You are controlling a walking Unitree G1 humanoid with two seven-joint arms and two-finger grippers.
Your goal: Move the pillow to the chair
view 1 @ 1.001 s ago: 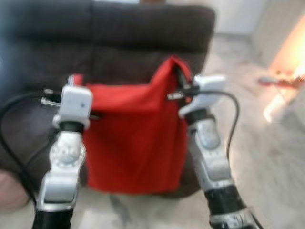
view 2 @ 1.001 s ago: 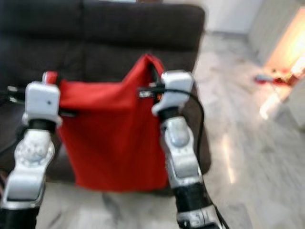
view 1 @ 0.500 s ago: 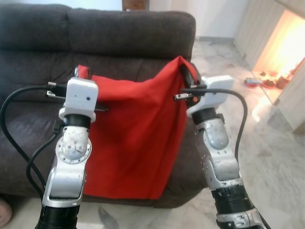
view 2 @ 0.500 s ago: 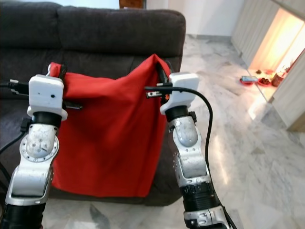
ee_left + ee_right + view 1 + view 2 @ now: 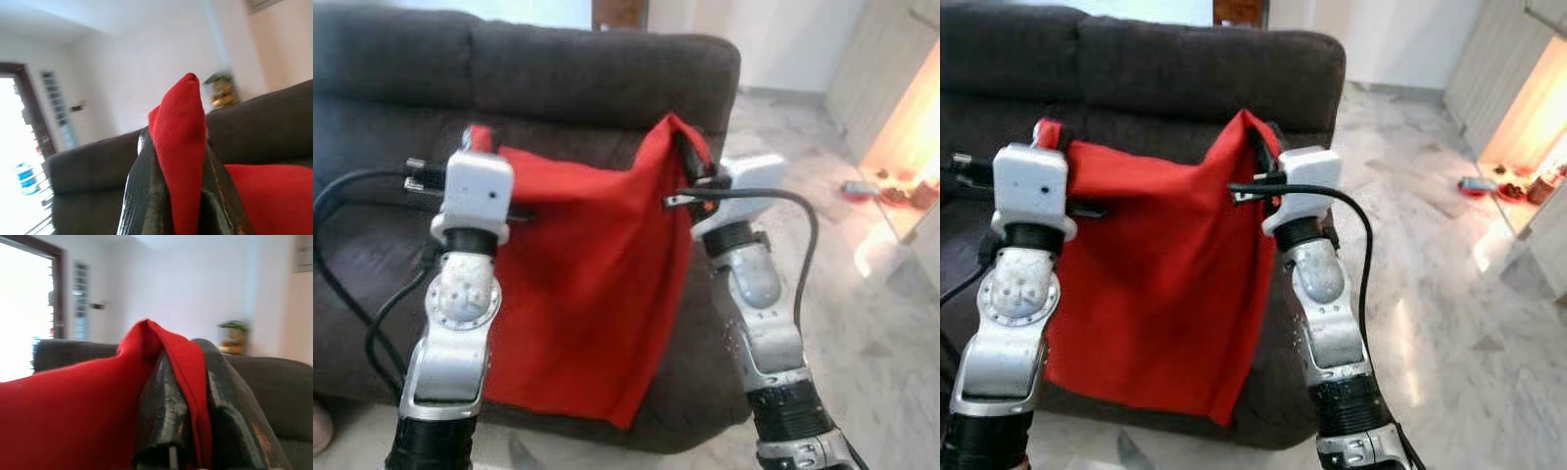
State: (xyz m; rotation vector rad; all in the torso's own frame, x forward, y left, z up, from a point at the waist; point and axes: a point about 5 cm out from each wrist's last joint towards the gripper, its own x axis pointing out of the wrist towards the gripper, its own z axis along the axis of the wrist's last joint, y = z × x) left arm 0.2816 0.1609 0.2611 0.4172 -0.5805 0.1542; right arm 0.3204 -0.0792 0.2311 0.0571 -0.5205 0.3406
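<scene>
Left eye view: red pillow hangs before the dark sofa, left gripper pinching its ten o'clock corner, right gripper its one o'clock corner. Keep both pinches level while carrying it.

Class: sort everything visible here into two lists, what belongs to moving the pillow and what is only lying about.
Job:
red pillow
left gripper, pinching one top corner
right gripper, pinching the other

Lying about:
dark sofa
small items on the floor
</scene>
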